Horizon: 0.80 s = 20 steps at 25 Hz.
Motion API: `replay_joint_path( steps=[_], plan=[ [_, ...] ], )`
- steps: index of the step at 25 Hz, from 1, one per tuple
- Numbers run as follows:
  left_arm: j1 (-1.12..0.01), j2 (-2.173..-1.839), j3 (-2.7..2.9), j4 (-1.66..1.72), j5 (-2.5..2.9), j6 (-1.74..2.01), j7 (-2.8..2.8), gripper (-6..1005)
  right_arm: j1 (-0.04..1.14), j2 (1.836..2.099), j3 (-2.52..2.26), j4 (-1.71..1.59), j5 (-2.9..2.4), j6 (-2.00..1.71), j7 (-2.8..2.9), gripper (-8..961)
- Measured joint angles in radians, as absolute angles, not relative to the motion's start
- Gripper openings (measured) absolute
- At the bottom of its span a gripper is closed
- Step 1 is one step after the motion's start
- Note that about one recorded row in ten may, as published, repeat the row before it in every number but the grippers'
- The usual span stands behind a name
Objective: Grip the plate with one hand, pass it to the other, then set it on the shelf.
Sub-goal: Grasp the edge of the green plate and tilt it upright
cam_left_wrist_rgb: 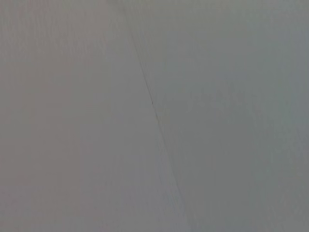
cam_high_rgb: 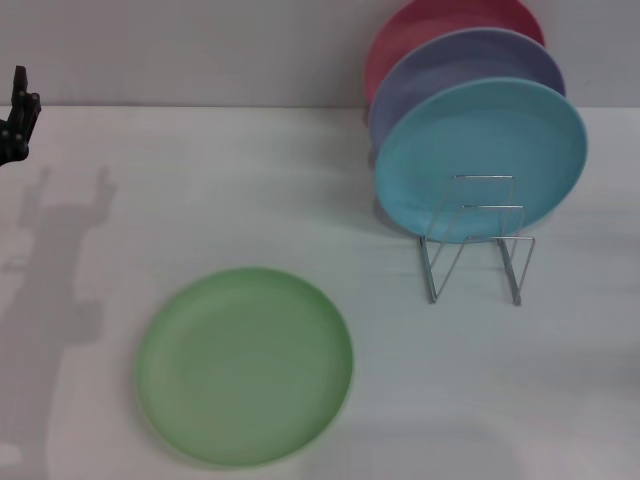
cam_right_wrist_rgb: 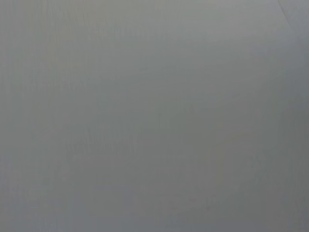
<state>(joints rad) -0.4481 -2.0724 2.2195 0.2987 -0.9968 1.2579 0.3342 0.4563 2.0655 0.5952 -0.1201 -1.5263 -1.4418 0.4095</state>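
A white table (cam_high_rgb: 300, 180) is lying bare around the light green plate (cam_high_rgb: 245, 365); nothing is gripping it yet — the left gripper (cam_high_rgb: 18, 120) is hovering at the far edge, jaws open; the wire plate rack (cam_high_rgb: 478, 240) is waiting — reaching comes next.

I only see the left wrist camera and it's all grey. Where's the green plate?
Observer: The green plate lies flat on the white table, near the front, left of the middle.
Operator: Is anyone holding it?
Observer: No. The left gripper sits far off at the table's left edge.
Operator: Is the shelf full?
Observer: The wire rack holds a light blue plate, a lavender plate and a pink plate standing upright, with its front slots free.
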Motion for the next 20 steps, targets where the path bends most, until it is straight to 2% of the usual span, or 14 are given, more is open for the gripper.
replay_joint_path(
  steps=[10, 17, 20],
  plan=[
    [-0.446, -2.072, 2.209, 0.299, -1.002, 1.259, 0.34, 814, 0.453, 2.065, 0.601, -0.121, -1.526, -1.439, 0.408, 702],
    [-0.448, -2.078, 2.142, 0.326, -1.012, 1.2, 0.568, 814, 0.45, 2.066, 0.604, -0.119, -1.526, -1.438, 0.408, 701],
    [-0.36, -2.07, 1.96, 0.658, -1.138, 0.87, 0.796, 814, 0.45, 2.066, 0.604, -0.119, -1.526, -1.438, 0.408, 701]
  ],
)
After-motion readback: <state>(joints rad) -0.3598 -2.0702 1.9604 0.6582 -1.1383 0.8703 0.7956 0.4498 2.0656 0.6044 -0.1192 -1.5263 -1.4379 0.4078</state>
